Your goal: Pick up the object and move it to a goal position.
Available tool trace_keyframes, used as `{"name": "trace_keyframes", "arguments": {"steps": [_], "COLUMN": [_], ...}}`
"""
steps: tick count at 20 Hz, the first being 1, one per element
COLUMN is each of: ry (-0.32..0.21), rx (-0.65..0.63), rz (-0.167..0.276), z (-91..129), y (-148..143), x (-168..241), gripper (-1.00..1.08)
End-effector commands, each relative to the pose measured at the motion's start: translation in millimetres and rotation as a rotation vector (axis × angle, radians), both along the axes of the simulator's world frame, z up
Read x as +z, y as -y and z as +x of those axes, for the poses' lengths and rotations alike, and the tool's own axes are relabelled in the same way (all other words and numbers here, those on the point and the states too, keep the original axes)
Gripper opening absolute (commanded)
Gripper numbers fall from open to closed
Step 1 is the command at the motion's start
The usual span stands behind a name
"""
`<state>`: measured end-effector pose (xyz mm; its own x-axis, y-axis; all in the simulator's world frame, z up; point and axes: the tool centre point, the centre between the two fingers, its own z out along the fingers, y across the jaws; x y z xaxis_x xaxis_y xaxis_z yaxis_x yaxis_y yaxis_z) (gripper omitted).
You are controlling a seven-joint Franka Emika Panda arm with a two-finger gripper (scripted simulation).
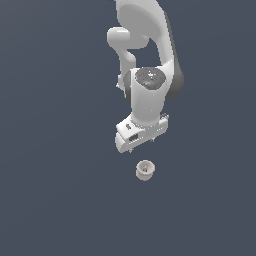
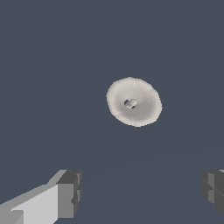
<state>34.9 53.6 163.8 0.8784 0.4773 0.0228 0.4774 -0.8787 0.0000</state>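
Observation:
The object is a small off-white cup-like piece standing upright on the dark floor, hollow rim up. From the wrist camera I look down into the object, with a small hole at its centre. My gripper hangs above the floor, just beyond the object in the exterior view, apart from it. Two dark fingertips show at the edge of the wrist view, spread wide with nothing between them: the gripper is open.
The glossy white arm rises behind the gripper toward the top of the exterior view. A plain dark grey-blue floor stretches all around.

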Motion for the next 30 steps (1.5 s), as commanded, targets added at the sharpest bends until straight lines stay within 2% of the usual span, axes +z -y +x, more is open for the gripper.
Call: {"name": "trace_keyframes", "arguments": {"steps": [1, 30], "ry": [-0.002, -0.013], "rx": [0.076, 0.905], "rz": [-0.004, -0.021], "z": [4, 50], "y": [-2, -19], "x": [-3, -44], "gripper": [1.0, 1.0]}}
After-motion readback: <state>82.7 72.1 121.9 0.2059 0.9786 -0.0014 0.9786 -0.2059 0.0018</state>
